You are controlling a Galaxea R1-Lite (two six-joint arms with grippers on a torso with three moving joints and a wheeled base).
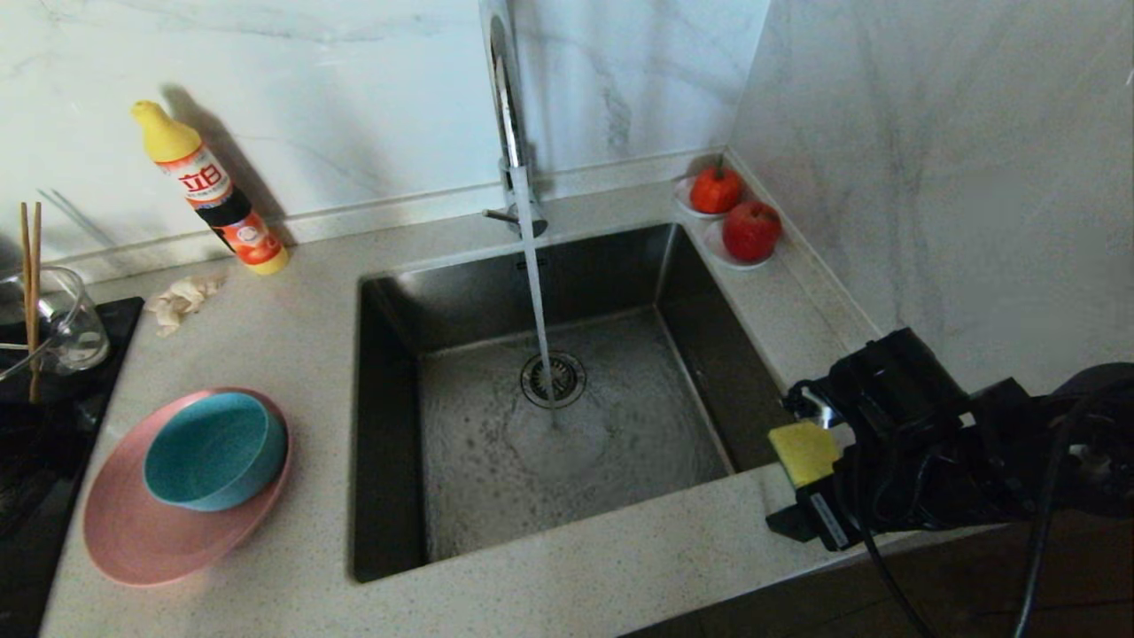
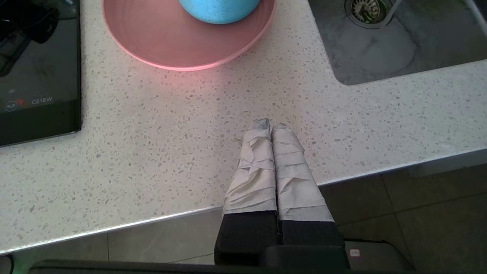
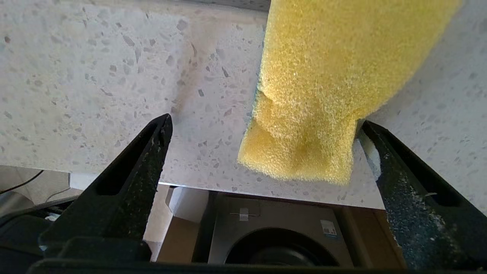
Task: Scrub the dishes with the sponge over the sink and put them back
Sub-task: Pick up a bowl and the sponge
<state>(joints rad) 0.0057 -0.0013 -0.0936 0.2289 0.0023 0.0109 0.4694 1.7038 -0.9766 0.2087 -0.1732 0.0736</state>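
The step in hand is picking up the sponge (image 1: 803,452); no dish has been scrubbed yet.

Right gripper (image 3: 266,125): jaws spread wide, nothing clamped. The sponge lies on the counter (image 1: 567,567) at the near right corner of the sink (image 1: 549,390), between the two fingers and close against one of them, with a clear gap to the other. Whether that near finger actually touches the sponge cannot be told.

Left gripper (image 2: 271,127): fingers pressed together, empty, parked over the front edge of the counter. The pink plate (image 2: 159,34) sits ahead of its fingertips, apart from them, with the teal bowl (image 2: 218,9) resting in it.

The chopsticks (image 1: 31,292) stand in a glass jug (image 1: 62,319), well away from both grippers, on the far side of the plate from the sink. Water runs from the tap (image 1: 509,115) into the sink.

Next move, as judged: centre the right gripper on the sponge so both fingers meet its sides, close until the foam compresses, then lift. The sponge is soft and will deform, so a firm closure is needed. The left gripper must then open before it can take the bowl or plate over the sink.
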